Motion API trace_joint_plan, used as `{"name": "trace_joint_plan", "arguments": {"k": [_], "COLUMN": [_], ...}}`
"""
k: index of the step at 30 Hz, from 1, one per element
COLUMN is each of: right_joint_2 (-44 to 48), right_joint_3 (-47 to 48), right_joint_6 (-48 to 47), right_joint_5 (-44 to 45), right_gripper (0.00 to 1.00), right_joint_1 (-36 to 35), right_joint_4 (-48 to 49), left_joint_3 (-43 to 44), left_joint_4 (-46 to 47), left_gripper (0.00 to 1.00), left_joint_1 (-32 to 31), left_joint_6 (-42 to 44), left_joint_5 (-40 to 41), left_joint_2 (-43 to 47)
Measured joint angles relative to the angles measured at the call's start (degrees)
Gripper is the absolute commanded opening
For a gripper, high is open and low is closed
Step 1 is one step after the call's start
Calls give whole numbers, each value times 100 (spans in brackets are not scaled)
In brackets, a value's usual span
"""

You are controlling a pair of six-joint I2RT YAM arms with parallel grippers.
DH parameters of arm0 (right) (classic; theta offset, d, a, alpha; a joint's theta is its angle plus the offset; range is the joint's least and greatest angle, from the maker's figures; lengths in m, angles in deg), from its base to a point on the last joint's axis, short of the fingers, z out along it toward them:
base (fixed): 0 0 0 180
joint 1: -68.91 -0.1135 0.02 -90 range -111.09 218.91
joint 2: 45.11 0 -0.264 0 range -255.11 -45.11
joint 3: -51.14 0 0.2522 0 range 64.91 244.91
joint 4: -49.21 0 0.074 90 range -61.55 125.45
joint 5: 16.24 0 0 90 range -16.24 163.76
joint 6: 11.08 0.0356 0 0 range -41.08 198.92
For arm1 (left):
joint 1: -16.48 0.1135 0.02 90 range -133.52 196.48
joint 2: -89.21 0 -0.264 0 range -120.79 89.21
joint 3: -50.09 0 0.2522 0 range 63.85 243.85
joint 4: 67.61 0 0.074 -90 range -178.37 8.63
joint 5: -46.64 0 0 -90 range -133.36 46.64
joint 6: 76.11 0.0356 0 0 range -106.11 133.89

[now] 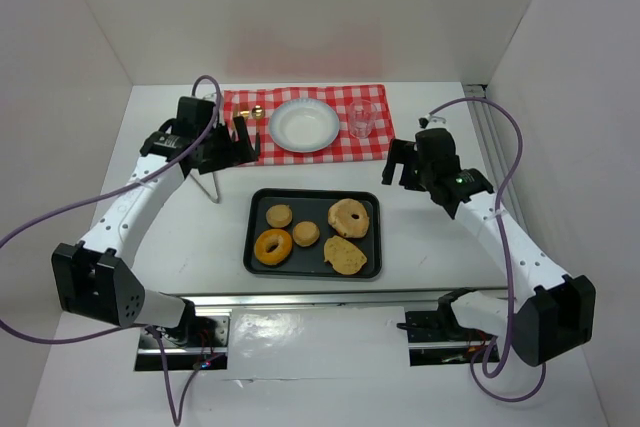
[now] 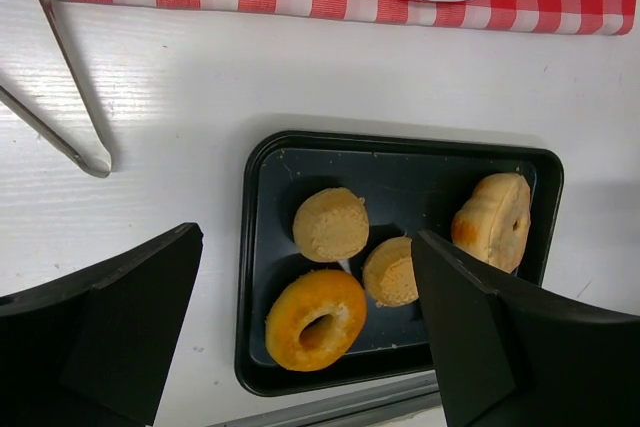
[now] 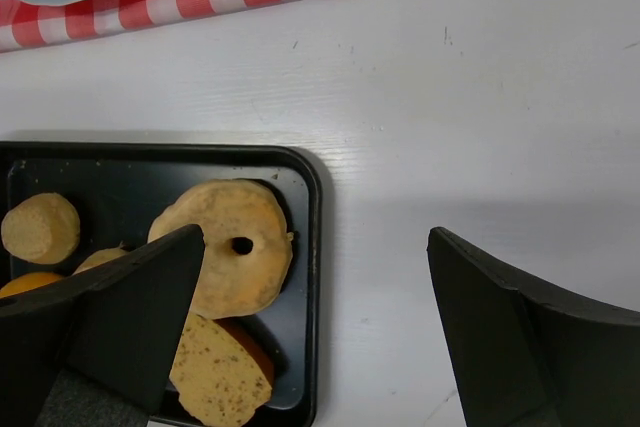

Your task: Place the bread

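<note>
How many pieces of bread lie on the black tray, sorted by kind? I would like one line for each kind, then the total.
Small round tan buns: 2
Golden ring doughnut: 1
Pale ring-shaped bagel: 1
Flat speckled bread slice: 1
Total on the black metal tray: 5

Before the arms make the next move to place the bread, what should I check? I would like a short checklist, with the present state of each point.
1. Left gripper open and empty: ok.
2. Right gripper open and empty: ok.
3. White plate bare, ready for bread: ok.
4. Bagel, donut and the other pieces lie inside the black tray: ok.
5. Clear glass upright on the checkered cloth, apart from the plate: ok.
6. Tongs lie unheld on the table; whether they are needed: cannot tell.
</note>
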Motion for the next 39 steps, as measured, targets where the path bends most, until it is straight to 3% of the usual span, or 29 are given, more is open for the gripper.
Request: {"name": "trace_joint_plan", "arguments": {"k": [7,18,32,39], "right_joint_2": [-52,-111,-341,-361], "right_joint_3": [0,-48,-90,-201], "right_joint_6": [-2,2,2,2], "right_joint_5": [2,-136,-295,-302], "right_gripper": [100,100,100,100], "right_joint_1": [0,0,0,0], "right_joint_4": [11,157,378,409], "left_joint_3": [-7,304,461,461], "left_joint_4": [2,-415,-354,-227], "left_gripper": [99,99,99,98], "left_joint_1": [168,708,1027,1193], "left_joint_6": [-26,-737,-1373,-1484], "left_joint_5": [101,1648,1967,2052], "left_joint_2": [-94,-1322,-2798,-3123]}}
